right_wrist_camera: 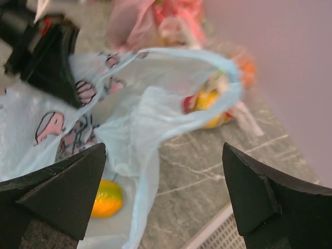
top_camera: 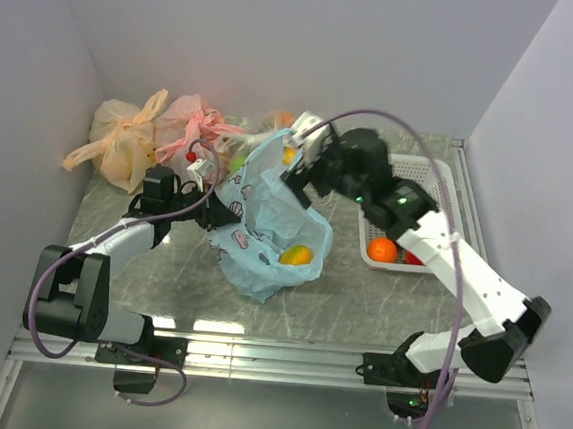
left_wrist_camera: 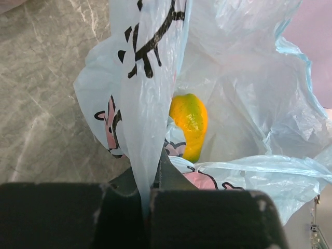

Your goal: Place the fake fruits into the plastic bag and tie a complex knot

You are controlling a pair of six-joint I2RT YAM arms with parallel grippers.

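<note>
The light blue plastic bag (top_camera: 264, 238) lies open in the middle of the table, with a yellow-orange fake fruit (top_camera: 297, 255) inside it. My left gripper (top_camera: 211, 213) is shut on the bag's left rim, and the film (left_wrist_camera: 147, 202) is pinched between its jaws. In the left wrist view that fruit (left_wrist_camera: 190, 124) rests deep in the bag (left_wrist_camera: 249, 104). My right gripper (top_camera: 296, 160) hangs open over the bag's far rim, holding nothing. In the right wrist view its fingers (right_wrist_camera: 62, 192) stand wide apart above the bag's handle loop (right_wrist_camera: 140, 119) and the fruit (right_wrist_camera: 106, 198). An orange fruit (top_camera: 383, 249) and a red fruit (top_camera: 413, 258) sit in the white basket (top_camera: 440, 178).
A tied orange bag (top_camera: 122, 140) and a pink bag (top_camera: 189, 121) lie at the back left. A clear bag of fruits (right_wrist_camera: 212, 101) sits just beyond the blue bag. The basket stands at the right, its corner (right_wrist_camera: 218, 236) under my right gripper. Walls close in on three sides.
</note>
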